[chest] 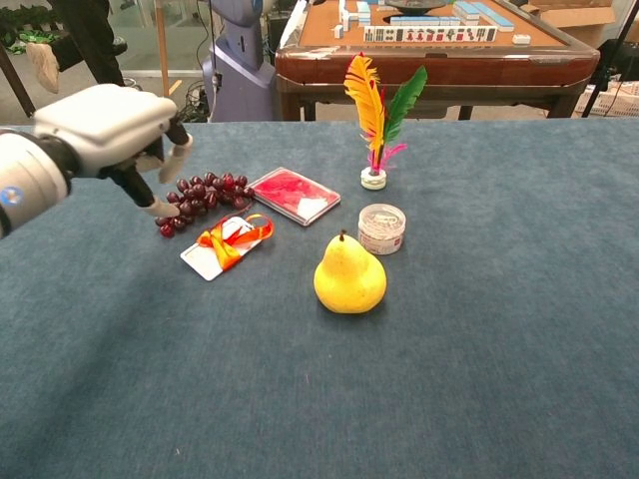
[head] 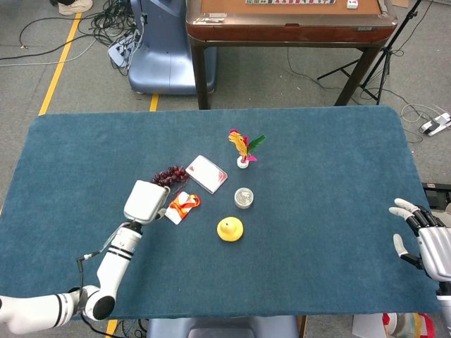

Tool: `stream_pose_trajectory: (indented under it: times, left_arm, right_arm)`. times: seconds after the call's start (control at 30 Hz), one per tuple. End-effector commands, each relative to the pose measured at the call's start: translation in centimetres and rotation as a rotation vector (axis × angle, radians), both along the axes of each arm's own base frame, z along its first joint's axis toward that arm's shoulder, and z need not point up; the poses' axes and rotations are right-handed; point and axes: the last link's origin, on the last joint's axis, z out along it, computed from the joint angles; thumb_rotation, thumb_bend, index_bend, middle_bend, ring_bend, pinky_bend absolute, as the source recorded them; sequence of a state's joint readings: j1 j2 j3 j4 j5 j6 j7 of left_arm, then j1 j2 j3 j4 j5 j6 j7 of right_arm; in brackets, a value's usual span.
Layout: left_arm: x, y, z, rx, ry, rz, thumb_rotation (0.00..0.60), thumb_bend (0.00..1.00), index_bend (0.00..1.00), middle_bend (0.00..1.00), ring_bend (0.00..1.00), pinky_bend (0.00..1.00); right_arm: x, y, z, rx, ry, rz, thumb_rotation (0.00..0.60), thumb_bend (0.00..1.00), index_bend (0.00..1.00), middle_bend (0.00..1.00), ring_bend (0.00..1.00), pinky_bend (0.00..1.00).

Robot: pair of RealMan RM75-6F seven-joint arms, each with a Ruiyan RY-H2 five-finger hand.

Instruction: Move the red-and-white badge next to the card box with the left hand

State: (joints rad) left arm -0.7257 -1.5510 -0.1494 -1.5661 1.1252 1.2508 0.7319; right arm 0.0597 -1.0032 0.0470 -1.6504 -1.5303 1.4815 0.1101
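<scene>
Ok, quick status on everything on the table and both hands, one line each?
left hand: raised off the table, holding nothing
right hand: fingers spread, at the table's right edge
badge: flat on the cloth, near the card box, ribbon on top
card box: lying flat
grapes: resting beside the badge
pear: upright
small jar: upright, lid on
feather shuttlecock: standing upright
</scene>
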Motion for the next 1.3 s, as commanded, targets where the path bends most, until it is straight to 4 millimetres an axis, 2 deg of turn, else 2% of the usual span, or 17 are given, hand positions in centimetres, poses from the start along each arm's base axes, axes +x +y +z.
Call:
stream_pose_trajectory:
  times: [0.03,0.23,0.37,0.47,0.57,0.73,0.9,1.07,1.3]
  left_arm:
    - [-2.1,-2.0,2.5,0.035,0.014,0.013,0.6,0.0,0.7,1.0,0.93,1.0]
    - [-6.0,-5.0,5.6,0.077,0.015,0.091,0.6,0.0,0.64,1.0,0.88,1.0]
    - [-8.9,-7.2,7.4,0.097,-0.029,0.179,0.6,0.0,0.6,1.0,0.81,1.0]
    - [-10.5,-9.2,8.6,0.128,-0.089,0.215,0.6,0.0,0.58,0.96,0.76,1.0]
    - [-11.6,-11.1,9.7,0.169,-0.123,0.225,0.6,0.0,0.57,0.87,0.69,0.98]
    - [-12.6,-13.7,11.5,0.206,-0.153,0.262,0.6,0.0,0.47,0.65,0.55,0.85]
    - [-13.4,-15.6,13.5,0.19,-0.14,0.318,0.6,0.0,0.4,0.51,0.43,0.7]
    - [-14.1,-17.2,14.7,0.164,-0.162,0.387,0.6,0.0,0.35,0.47,0.4,0.62]
    - [-15.0,-18.0,15.3,0.175,-0.162,0.406,0.6,0.0,0.33,0.44,0.38,0.59]
  right_arm:
    - [0.0,0.0,-0.1,0.002,0.003,0.001,0.6,0.47,0.27,0.2,0.16,0.36]
    - [0.1,0.0,-0.5,0.011,0.013,0.001,0.6,0.47,0.27,0.2,0.16,0.36]
    - [0.4,0.0,-0.7,0.02,0.015,0.009,0.6,0.47,0.27,0.2,0.16,0.36]
    - [0.4,0.0,-0.9,0.024,0.023,0.007,0.6,0.47,0.27,0.2,0.16,0.36]
    - [0.5,0.1,-1.3,0.04,0.025,0.007,0.6,0.47,0.27,0.2,0.16,0.36]
    - [0.8,0.3,-1.8,0.064,0.039,0.02,0.6,0.47,0.27,0.2,0.16,0.36]
    - [0.8,0.3,-2.2,0.073,0.058,0.017,0.6,0.47,0.27,0.2,0.16,0.36]
    - [0.5,0.1,-2.3,0.062,0.088,0.009,0.6,0.45,0.27,0.2,0.16,0.36]
    - [0.5,0.1,-2.3,0.041,0.122,0.005,0.6,0.37,0.27,0.2,0.16,0.36]
